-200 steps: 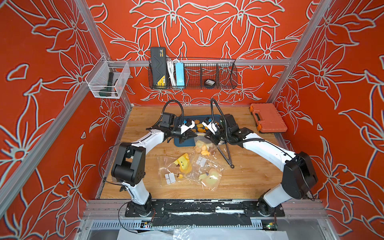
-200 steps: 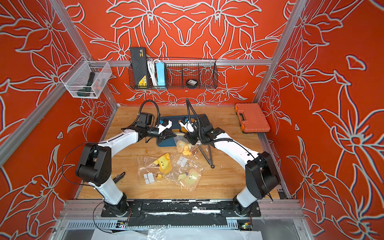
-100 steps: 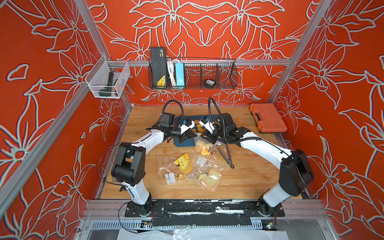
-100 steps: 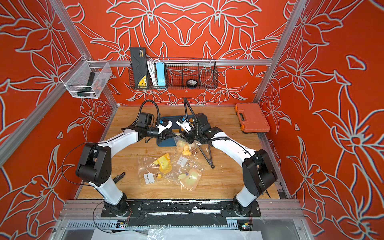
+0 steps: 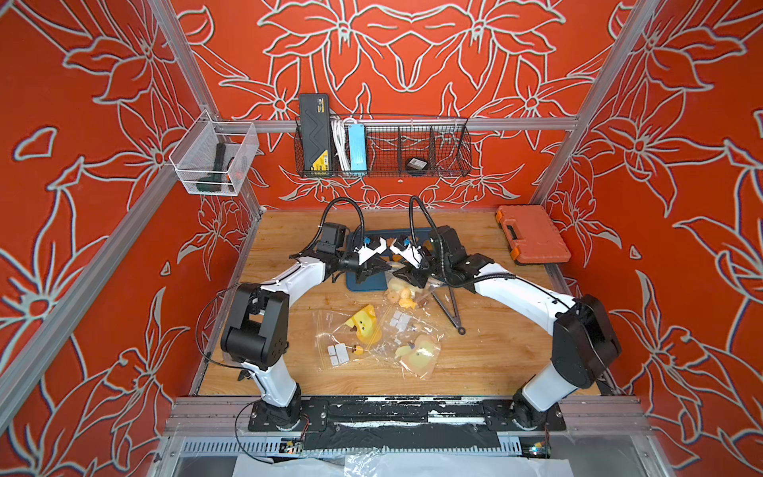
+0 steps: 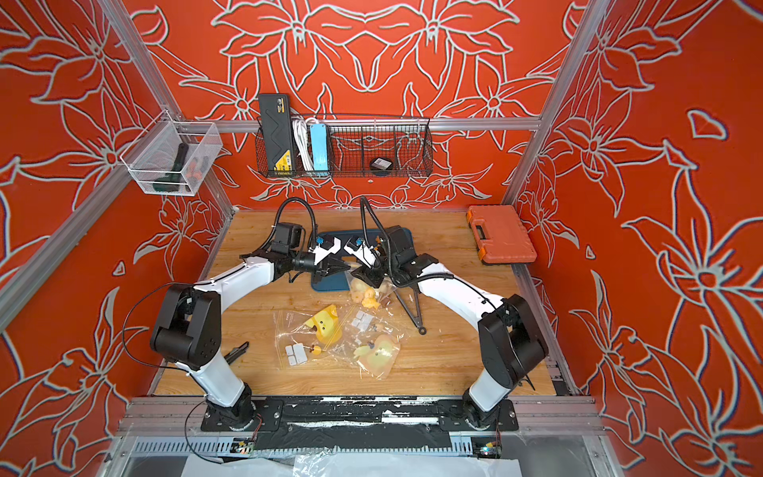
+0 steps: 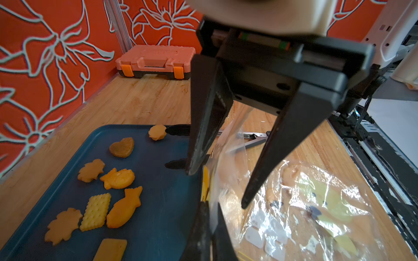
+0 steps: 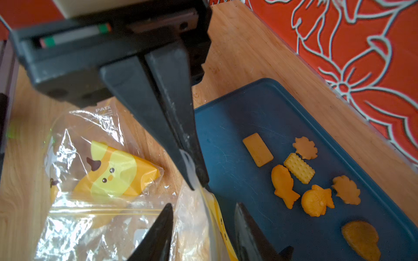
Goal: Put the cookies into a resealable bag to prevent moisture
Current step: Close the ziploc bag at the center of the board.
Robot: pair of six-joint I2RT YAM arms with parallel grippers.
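The resealable bag (image 5: 406, 289) lies beside the blue tray (image 5: 367, 283) with a few cookies (image 5: 404, 295) inside it. Several more cookies (image 7: 117, 178) (image 8: 298, 167) lie on the tray (image 7: 162, 203) (image 8: 248, 113). My left gripper (image 5: 377, 266) (image 7: 210, 206) (image 8: 196, 184) is shut on the bag's upper rim, holding the film (image 7: 228, 144) up. My right gripper (image 5: 406, 274) (image 7: 219, 188) (image 8: 203, 205) is open. Its fingers straddle the bag's mouth (image 8: 199, 226), one over the bag, the other over the tray.
Two similar bags with yellow cartoon figures (image 5: 361, 330) (image 5: 417, 351) lie nearer the front. Black tongs (image 5: 448, 305) rest right of the bag. An orange tool case (image 5: 530, 235) sits at the back right. A wire basket hangs on the back wall.
My right gripper's jaws have parted from nearly shut to open beside the bag's mouth. The left gripper still holds the rim in the same place.
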